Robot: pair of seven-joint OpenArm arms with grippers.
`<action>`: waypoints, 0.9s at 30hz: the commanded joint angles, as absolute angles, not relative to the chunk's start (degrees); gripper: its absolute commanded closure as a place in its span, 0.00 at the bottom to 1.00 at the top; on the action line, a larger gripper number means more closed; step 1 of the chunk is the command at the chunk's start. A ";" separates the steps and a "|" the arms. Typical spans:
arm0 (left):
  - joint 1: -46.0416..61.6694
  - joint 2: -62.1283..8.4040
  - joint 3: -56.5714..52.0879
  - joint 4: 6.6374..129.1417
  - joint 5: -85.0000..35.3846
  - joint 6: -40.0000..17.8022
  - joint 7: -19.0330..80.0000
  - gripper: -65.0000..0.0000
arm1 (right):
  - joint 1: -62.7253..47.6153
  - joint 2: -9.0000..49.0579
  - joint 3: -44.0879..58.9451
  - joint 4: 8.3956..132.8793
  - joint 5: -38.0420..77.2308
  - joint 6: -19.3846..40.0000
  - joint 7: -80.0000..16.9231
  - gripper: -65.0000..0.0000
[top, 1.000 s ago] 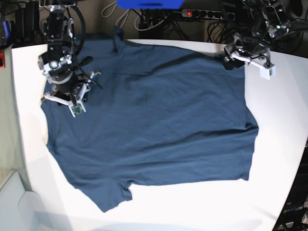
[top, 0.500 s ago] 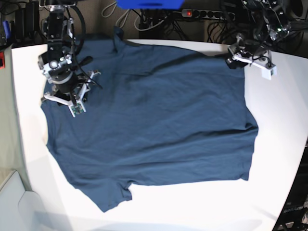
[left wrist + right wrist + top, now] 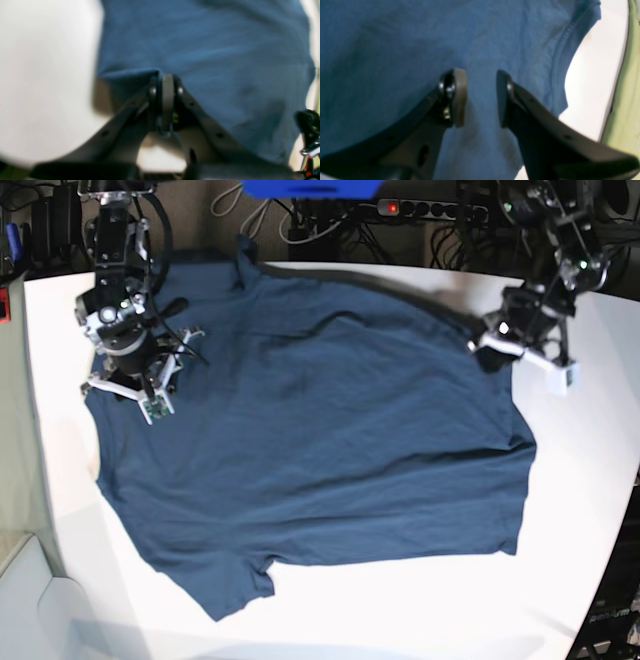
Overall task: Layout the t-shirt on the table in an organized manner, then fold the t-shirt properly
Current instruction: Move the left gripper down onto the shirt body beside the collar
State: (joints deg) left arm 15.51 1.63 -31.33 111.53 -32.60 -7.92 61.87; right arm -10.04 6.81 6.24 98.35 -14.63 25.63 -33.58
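Plain dark navy-blue cloth t-shirt [image 3: 310, 445] spread nearly flat across the large matte white bench [image 3: 420, 600], one sleeve toward the near edge. Left end effector [image 3: 167, 82] pinched shut on a far corner of the t-shirt hem, cloth bunched between the pads, seen blurred. Right end effector [image 3: 480, 97] hanging over the fabric near a sleeve seam, pads parted moderately, gripping nothing.

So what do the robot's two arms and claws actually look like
Both arms are black with silvery metal joints and loose black cables. The left claw and right claw have dark angled fingers tipped with rounded grey-tan pads. White brackets carry the wrist cameras.
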 commanded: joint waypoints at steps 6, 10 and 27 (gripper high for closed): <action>4.70 4.35 -25.80 103.69 -27.12 -7.78 60.97 1.00 | -9.63 7.25 6.37 99.30 -14.64 25.19 -32.57 0.67; -2.77 7.96 -25.63 96.04 -20.70 -7.78 60.97 1.00 | -9.71 7.25 6.37 99.30 -14.73 25.19 -32.57 0.67; -10.07 9.00 -25.89 88.40 -17.10 -7.96 61.58 0.58 | -9.54 7.25 6.11 99.30 -14.64 25.19 -32.57 0.67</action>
State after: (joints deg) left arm -8.86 8.93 -26.04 86.85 -16.03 -7.73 62.43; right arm -10.22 6.79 5.96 98.35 -14.76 25.67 -33.65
